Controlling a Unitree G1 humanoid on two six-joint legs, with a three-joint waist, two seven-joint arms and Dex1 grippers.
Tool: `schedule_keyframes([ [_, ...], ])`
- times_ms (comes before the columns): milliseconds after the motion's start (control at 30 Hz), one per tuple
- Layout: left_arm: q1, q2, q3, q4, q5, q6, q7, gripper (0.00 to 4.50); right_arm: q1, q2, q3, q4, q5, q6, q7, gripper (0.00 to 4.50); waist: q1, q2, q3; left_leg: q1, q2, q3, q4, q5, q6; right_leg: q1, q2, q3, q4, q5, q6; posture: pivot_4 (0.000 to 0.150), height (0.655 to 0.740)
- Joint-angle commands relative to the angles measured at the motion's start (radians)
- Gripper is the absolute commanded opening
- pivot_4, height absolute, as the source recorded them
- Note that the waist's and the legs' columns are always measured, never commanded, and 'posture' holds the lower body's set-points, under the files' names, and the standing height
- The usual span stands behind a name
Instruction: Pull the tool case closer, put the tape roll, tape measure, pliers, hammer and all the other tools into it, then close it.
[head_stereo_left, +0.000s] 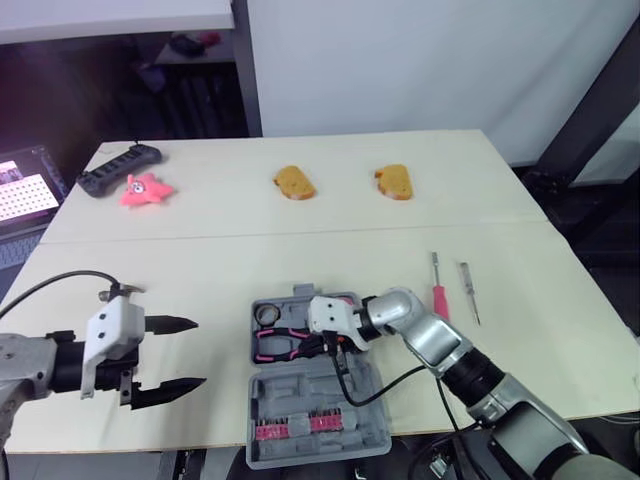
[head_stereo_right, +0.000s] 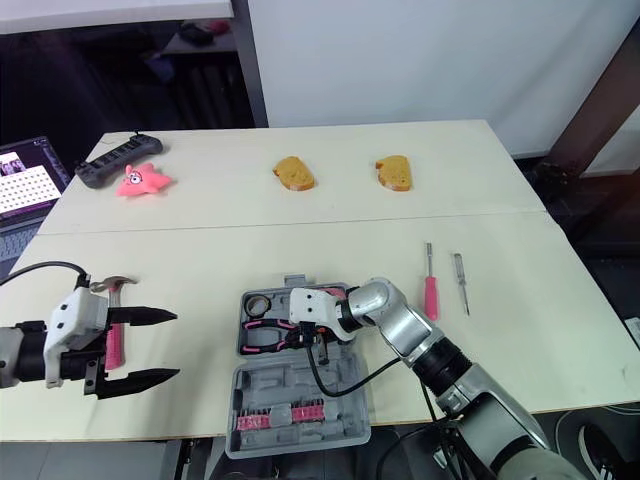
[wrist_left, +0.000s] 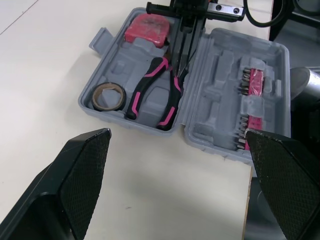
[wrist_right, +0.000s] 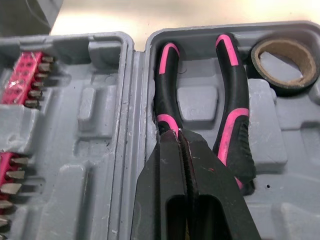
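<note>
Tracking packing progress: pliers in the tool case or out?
In. The pliers lie in a moulded recess of the open tool case, beside the tape roll, with the right gripper shut over their head.

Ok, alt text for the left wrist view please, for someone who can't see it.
An open grey tool case lies on a pale table, holding a tape roll, pink-and-black pliers and a pink tape measure, with screwdriver bits in its other half. The right gripper, fingers shut, points at the pliers; the left gripper is wide open in front.
</note>
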Motion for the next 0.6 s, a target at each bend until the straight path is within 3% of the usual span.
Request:
schedule_keyframes([
  [33,-0.003,0.005,0.013,-0.007,0.000,-0.017,-0.002,4.50,0.031,-0.015,0.015,0.078,-0.046,0.018,-0.005,0.06,0.000,0.000,-0.001,0.003,0.000,0.000,-0.001,0.000,0.000,0.003,0.000,0.000,-0.001,0.000,0.000,0.150,0.7400],
  [200,-0.004,0.004,0.010,-0.004,0.001,-0.020,-0.001,4.50,-0.002,0.038,-0.114,0.015,0.087,0.025,0.011,0.06,-0.001,0.001,0.000,0.001,0.000,-0.001,-0.001,0.000,0.000,0.001,0.000,0.000,0.000,0.000,0.000,0.150,0.7400],
  [600,-0.022,0.002,-0.004,0.001,0.005,-0.022,0.003,4.50,-0.014,0.053,-0.117,0.124,0.039,-0.021,0.000,0.06,-0.006,0.000,0.000,0.000,0.001,0.000,-0.001,0.000,0.000,0.000,0.001,0.000,0.000,0.000,0.000,0.150,0.7400],
])
